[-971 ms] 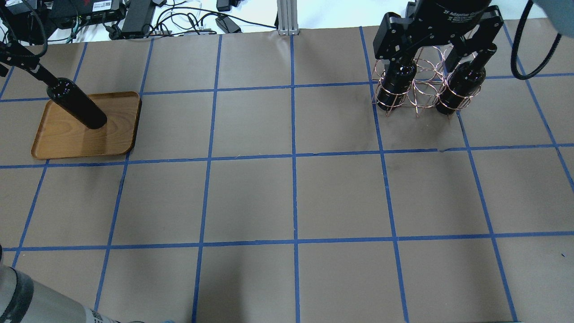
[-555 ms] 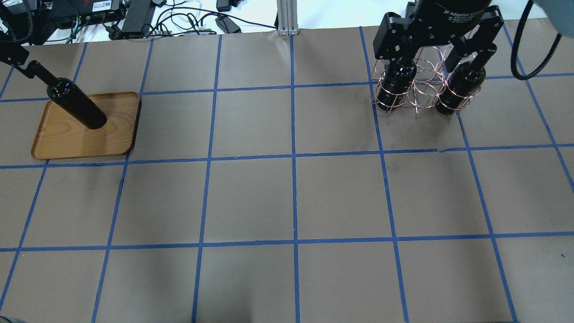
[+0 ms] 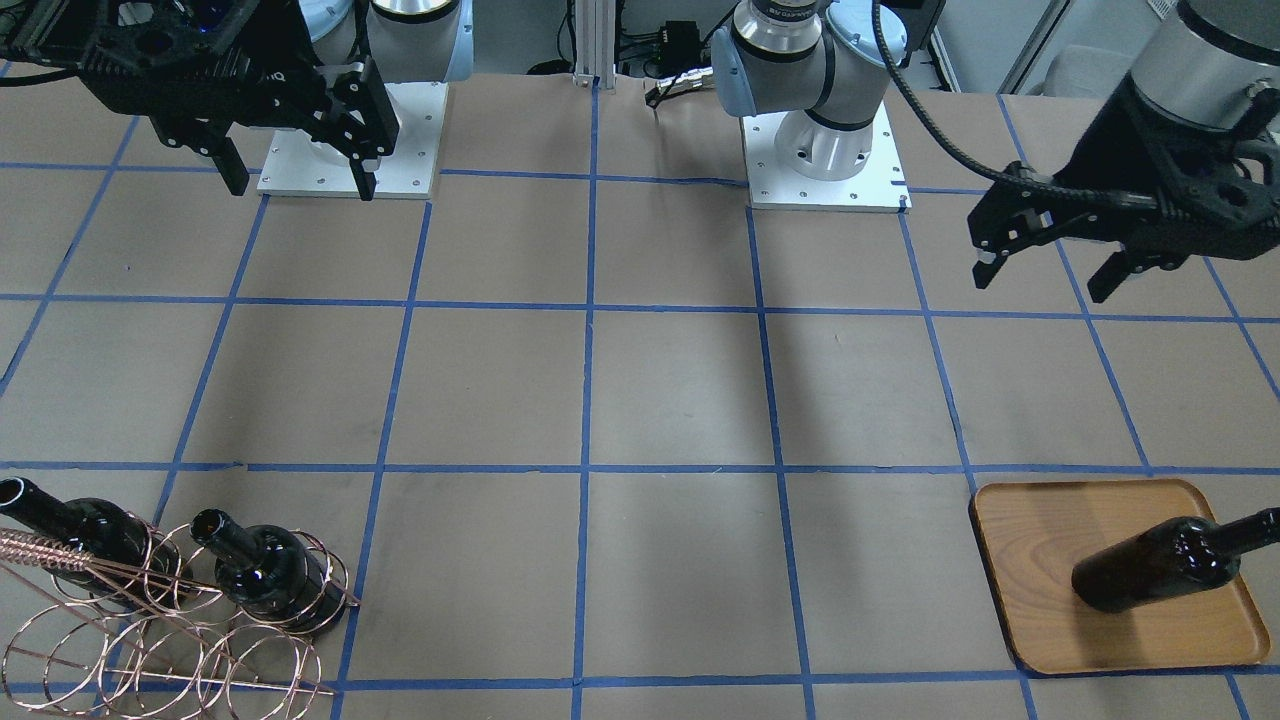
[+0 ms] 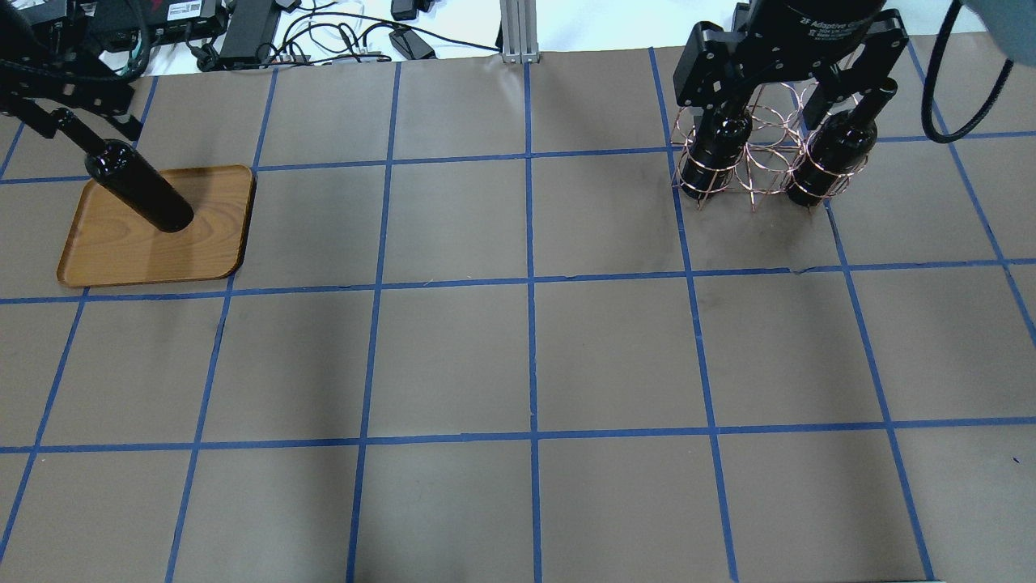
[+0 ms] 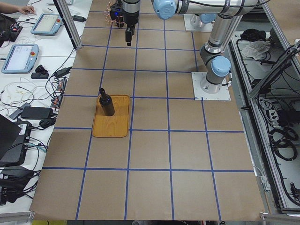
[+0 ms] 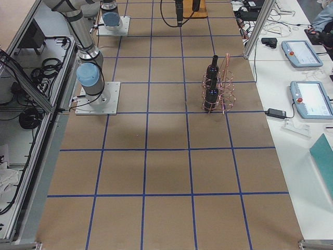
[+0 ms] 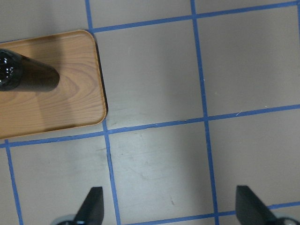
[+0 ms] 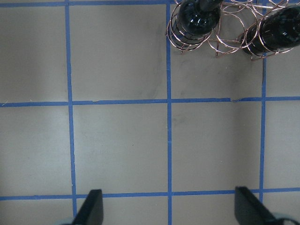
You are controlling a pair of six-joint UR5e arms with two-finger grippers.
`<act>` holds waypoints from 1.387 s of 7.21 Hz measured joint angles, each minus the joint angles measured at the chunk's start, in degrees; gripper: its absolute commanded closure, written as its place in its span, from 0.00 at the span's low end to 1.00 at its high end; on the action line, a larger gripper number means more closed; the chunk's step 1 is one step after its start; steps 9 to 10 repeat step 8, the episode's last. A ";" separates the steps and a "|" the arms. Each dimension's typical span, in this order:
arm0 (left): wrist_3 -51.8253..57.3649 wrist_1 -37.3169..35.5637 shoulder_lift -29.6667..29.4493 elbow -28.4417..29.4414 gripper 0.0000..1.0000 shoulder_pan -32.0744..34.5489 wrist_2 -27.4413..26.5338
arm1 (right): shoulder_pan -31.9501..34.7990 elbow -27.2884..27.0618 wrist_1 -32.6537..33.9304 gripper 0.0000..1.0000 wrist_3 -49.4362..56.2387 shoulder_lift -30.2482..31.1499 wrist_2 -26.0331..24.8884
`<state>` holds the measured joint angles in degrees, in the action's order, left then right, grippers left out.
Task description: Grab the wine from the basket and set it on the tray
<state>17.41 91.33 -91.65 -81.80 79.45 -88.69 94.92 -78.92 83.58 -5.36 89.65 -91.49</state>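
While both arms hung raised above the brown, blue-taped worktop (image 3: 680,400), one glossy dark wine bottle (image 3: 1150,575) was seen standing upright on the wooden tray (image 3: 1040,630), its base set near the tray's middle and touched by neither arm. The tray was laid flat at the robot's left end of the worktop, on the side away from the robot's bases. The left hand (image 3: 1042,287) was held in the air between the tray and the robot, well apart from the bottle, its two fingers spread wide with nothing caught between them; in its wrist view the tray and bottle were shown off to the upper left, with only bare worktop between the fingertips. The right hand (image 3: 303,187) was likewise held released and empty, high above the worktop. At the robot's right end, the copper wire basket (image 3: 150,650) was placed on the worktop, with its twisted handle (image 3: 40,552) raised. Two further bottles (image 3: 270,580) were kept upright in the basket's loops, one toward each end, with bare wire rings between them. In the right wrist view the basket was cut off by the top edge.
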 measured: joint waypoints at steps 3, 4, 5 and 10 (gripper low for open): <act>-9.25 0.08 2.97 -2.37 0.00 6.96 0.43 | 0.00 0.02 0.00 0.00 -0.02 0.00 0.00; -11.00 0.12 3.53 -3.08 0.00 8.96 0.20 | 0.00 0.03 0.00 0.00 -0.06 0.00 0.00; -11.71 0.19 3.96 -3.51 0.00 10.23 -0.08 | 0.00 0.03 0.00 0.00 -0.08 0.00 0.00; -11.95 0.85 4.72 -3.82 0.00 10.95 -0.31 | 0.00 0.00 0.00 0.00 -0.01 0.00 0.00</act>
